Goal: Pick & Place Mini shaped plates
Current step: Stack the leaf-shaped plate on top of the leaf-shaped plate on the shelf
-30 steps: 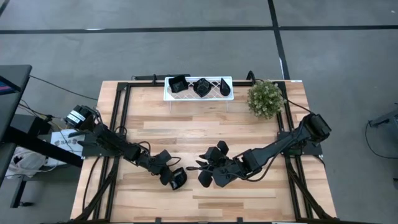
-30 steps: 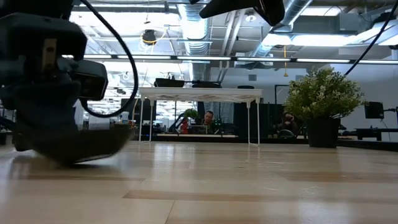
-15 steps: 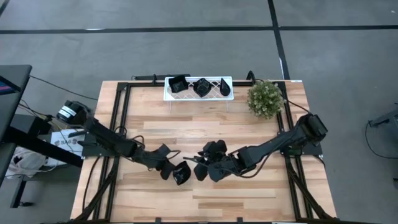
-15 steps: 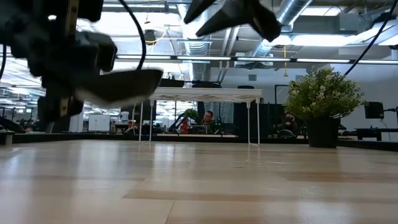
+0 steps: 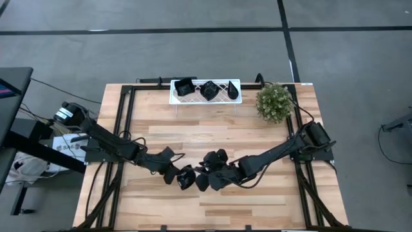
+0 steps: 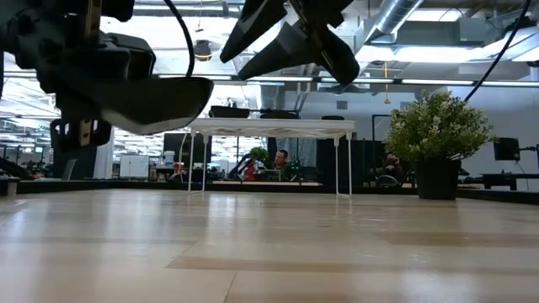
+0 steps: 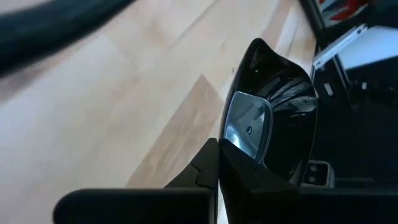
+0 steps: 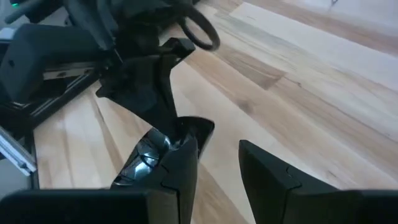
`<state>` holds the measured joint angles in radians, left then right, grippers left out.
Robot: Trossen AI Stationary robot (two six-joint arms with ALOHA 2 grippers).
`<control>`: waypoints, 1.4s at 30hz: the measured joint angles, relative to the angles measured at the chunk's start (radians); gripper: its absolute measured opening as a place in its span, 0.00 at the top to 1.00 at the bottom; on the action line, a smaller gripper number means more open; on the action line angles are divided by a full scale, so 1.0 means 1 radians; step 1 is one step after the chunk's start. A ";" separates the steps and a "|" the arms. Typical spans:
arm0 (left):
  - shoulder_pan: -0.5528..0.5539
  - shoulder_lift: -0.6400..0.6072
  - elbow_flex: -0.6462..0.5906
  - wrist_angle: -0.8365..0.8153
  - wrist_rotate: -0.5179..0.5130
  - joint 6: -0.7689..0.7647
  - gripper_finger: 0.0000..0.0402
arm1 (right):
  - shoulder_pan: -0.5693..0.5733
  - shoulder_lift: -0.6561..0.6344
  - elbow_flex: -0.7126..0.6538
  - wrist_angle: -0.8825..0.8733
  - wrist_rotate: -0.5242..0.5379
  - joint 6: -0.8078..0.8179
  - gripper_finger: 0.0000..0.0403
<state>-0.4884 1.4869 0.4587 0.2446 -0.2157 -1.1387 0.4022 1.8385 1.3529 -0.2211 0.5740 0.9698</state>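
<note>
Left pincer (image 5: pixel 185 178) lifted – gripping plate (image 5: pixel 187 180), right pincer (image 5: pixel 205 178) closer

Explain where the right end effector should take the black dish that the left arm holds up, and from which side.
Grip the free rim of the dish opposite the left end effector, which pinches one edge and holds it clear of the table. The thin rim suits a pinch; the open right end effector probably should come level from its side.

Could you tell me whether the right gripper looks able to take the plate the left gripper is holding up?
Probably yes: the right gripper is open and right beside the plate held off the table by the left gripper, with nothing between them.
</note>
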 joint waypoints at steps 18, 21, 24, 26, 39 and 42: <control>0.053 0.022 0.000 -0.113 0.198 -0.018 0.99 | -0.072 0.122 0.037 0.055 -0.276 0.022 0.72; 0.053 0.022 0.000 -0.117 0.198 -0.022 0.99 | -0.072 0.148 0.053 0.054 -0.289 0.018 0.72; 0.053 0.022 0.000 -0.118 0.198 -0.026 0.99 | -0.072 0.169 0.067 0.080 -0.299 0.018 0.72; 0.053 0.022 0.000 -0.125 0.198 -0.028 0.99 | -0.073 0.186 0.079 0.113 -0.325 0.018 0.72; 0.053 0.022 0.000 -0.133 0.198 -0.045 0.99 | -0.072 0.212 0.104 0.103 -0.331 0.020 0.72; 0.053 0.022 0.000 -0.132 0.198 -0.048 0.99 | -0.074 0.212 0.104 0.102 -0.331 0.032 0.74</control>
<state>-0.4355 1.5089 0.4583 0.1123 -0.0177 -1.1870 0.3287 2.0510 1.4567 -0.1192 0.2435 1.0019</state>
